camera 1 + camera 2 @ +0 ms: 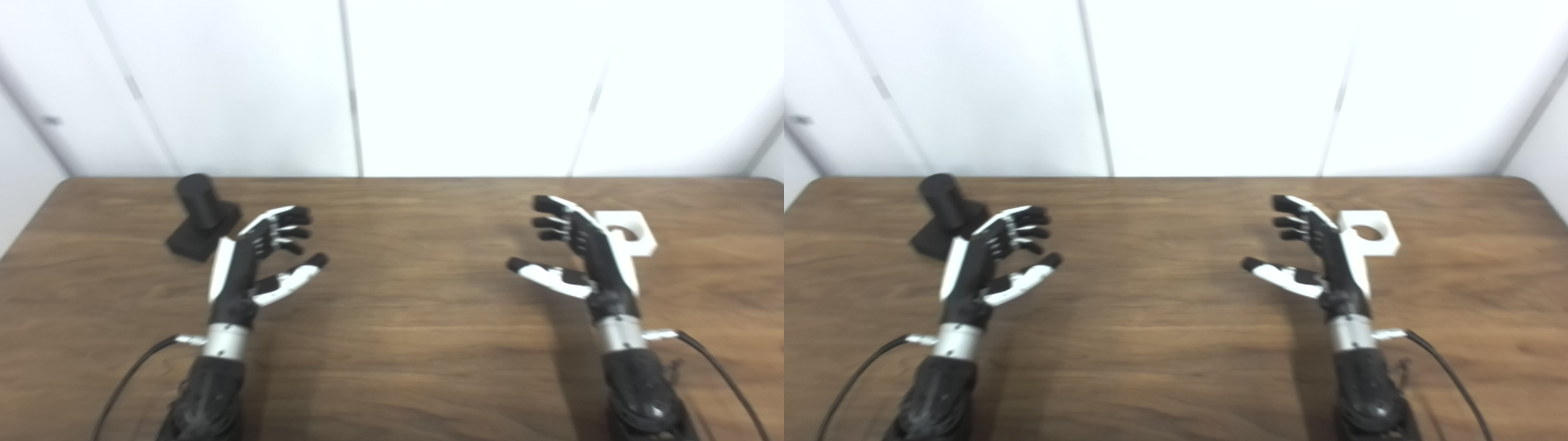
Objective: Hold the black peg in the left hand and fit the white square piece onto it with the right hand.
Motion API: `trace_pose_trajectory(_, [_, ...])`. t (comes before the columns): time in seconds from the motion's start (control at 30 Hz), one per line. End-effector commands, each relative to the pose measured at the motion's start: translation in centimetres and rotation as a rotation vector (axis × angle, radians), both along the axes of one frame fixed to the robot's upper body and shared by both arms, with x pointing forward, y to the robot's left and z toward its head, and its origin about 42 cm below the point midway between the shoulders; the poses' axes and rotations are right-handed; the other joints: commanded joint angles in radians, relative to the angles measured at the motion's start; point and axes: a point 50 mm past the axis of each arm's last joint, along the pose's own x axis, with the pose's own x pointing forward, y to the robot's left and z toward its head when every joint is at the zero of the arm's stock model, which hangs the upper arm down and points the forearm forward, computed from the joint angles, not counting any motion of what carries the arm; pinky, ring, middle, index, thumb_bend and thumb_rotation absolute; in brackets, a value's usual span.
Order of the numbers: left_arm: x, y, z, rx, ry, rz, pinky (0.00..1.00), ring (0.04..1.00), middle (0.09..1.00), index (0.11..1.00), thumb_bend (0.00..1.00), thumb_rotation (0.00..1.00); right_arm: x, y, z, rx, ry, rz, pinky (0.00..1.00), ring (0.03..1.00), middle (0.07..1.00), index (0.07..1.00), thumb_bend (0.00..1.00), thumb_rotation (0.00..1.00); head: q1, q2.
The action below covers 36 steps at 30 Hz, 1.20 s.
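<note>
The black peg (200, 211), a short cylinder on a square black base, stands on the table at the far left. My left hand (257, 257) hovers just right of it and nearer me, open, palm inward, holding nothing. The white square piece (1369, 236) with a round hole lies flat at the far right. My right hand (1317, 260) is open beside its left edge, partly covering it in the left eye view, and holds nothing.
The brown wooden table (404, 318) spans the view, its far edge meeting a white panelled wall (429, 86). Thin black cables (1445, 373) trail from both wrists toward the near edge.
</note>
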Motion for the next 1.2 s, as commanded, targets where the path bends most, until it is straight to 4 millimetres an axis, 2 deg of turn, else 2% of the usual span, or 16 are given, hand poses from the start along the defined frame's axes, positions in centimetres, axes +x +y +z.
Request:
trace_pose_trajectory(0.0, [0.7, -0.9, 1.7, 0.006, -0.067, 0.001, 0.53, 0.655, 0.717, 0.708, 0.72, 0.14, 0.4, -0.6, 2.2, 0.012, -0.103, 0.02, 0.64, 0.718, 0.781, 0.758, 0.69, 0.16, 0.008, 0.0])
trace_pose_trajectory(0.13, [0.7, -2.1, 1.5, 0.009, -0.066, 0.0, 0.53, 0.654, 0.722, 0.711, 0.72, 0.15, 0.5, -1.7, 2.2, 0.011, -0.111, 0.023, 0.66, 0.727, 0.784, 0.76, 0.67, 0.14, 0.094, -0.013])
trace_pose_trajectory(0.33, [0.8, -3.4, 1.2, -0.004, -0.036, -0.011, 0.54, 0.67, 0.735, 0.717, 0.71, 0.11, 0.3, -2.4, 2.6, 0.032, -0.101, 0.01, 0.65, 0.736, 0.785, 0.748, 0.66, 0.11, 0.153, -0.033])
trace_pose_trajectory(0.47, [0.8, -3.8, 1.1, -0.016, -0.016, -0.017, 0.55, 0.682, 0.74, 0.715, 0.72, 0.12, -0.2, -2.1, 3.3, 0.052, -0.085, 0.008, 0.68, 0.754, 0.794, 0.76, 0.63, 0.02, 0.165, -0.04])
trace_pose_trajectory(0.53, [0.7, -3.9, 1.1, -0.021, -0.009, -0.022, 0.55, 0.683, 0.741, 0.716, 0.73, 0.12, -0.3, -2.0, 3.5, 0.054, -0.083, 0.009, 0.68, 0.754, 0.791, 0.754, 0.62, 0.0, 0.165, -0.041])
trace_pose_trajectory(1.03, [0.8, -3.9, 1.3, -0.014, -0.014, -0.018, 0.55, 0.673, 0.732, 0.705, 0.73, 0.12, -0.6, -1.6, 4.2, 0.064, -0.074, 0.022, 0.73, 0.776, 0.804, 0.766, 0.59, 0.0, 0.165, -0.044])
trace_pose_trajectory(1.17, [1.0, -3.6, 1.9, 0.006, -0.049, -0.012, 0.53, 0.64, 0.695, 0.675, 0.71, 0.12, -0.7, -1.6, 4.3, 0.057, -0.072, 0.014, 0.72, 0.773, 0.803, 0.765, 0.59, 0.0, 0.169, -0.048])
